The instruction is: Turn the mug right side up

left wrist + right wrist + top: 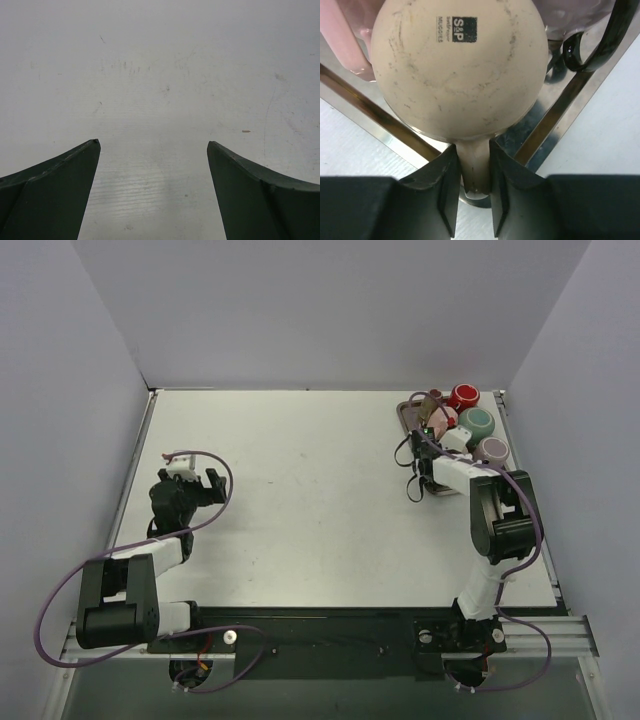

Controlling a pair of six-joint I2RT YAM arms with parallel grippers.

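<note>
A cream mug (455, 65) with a stamped base facing my right wrist camera is upside down above the corner of a metal tray (560, 110). My right gripper (474, 150) is shut on the mug's handle (475, 167), one finger on each side. In the top view the mug (428, 405) and the right gripper (430, 428) are at the far right, at the tray (406, 416). My left gripper (192, 478) is open and empty over bare table at the left. It holds nothing in the left wrist view (154, 145).
On the tray stand a red mug (463, 396), a teal mug (477, 423) and two pink mugs (491, 450), one of which (345, 45) is close beside the cream mug. A dark curved handle (600, 45) lies right of it. Walls enclose the table.
</note>
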